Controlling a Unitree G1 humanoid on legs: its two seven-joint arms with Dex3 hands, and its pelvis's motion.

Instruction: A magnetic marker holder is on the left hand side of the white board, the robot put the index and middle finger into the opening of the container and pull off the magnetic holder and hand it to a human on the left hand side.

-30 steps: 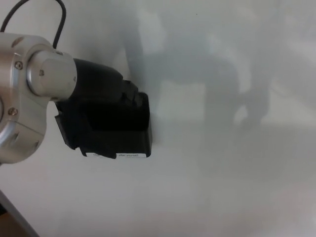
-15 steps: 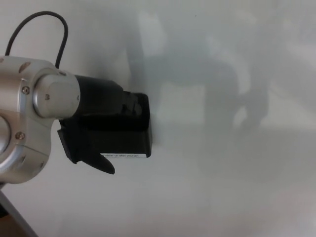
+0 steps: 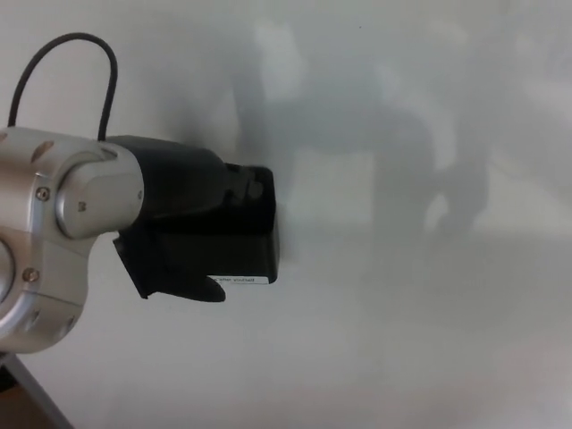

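The black magnetic marker holder (image 3: 255,246) sticks to the whiteboard (image 3: 402,340) left of centre, with a white label strip along its bottom edge. My left hand (image 3: 192,214) comes in from the left on a silver wrist (image 3: 54,232) and overlaps the holder's left side. Its fingers (image 3: 243,183) lie at the holder's top opening, and its thumb (image 3: 183,284) folds across the holder's lower front, covering part of the label. Black on black hides the exact line of contact. My right hand is out of view.
A black cable (image 3: 80,54) loops up from the wrist against the board. The board's lower-left edge (image 3: 31,389) runs diagonally, with a brown surface beyond it. Grey shadows fall across the board's upper middle.
The thumb has swung in under and across the holder's lower front, hiding the left of the label. The wrist has rolled and sits slightly lower. The holder stays on the board.
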